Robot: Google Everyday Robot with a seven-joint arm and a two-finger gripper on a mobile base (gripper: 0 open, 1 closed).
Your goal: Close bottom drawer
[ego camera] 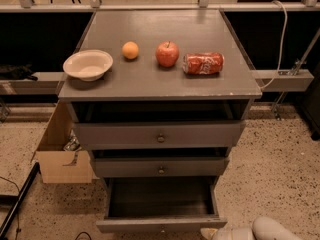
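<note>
A grey wooden cabinet (150,26) with three drawers fills the view. The bottom drawer (159,200), a wide shallow grey box with a plain flat front panel, stands pulled well out towards the camera. The robot's white end effector (210,232) sits low at the frame's lower edge, just beside the right end of that front panel. I cannot tell whether it is open or closed.

The step in hand looks like the approach, with the push not yet made. The next move probably calls for meeting the panel squarely and pressing straight in towards the cabinet.

On the top surface sit a cream bowl (87,65), a crushed red can (203,63), a red apple (167,54) and an orange (130,50), which play no part.
</note>
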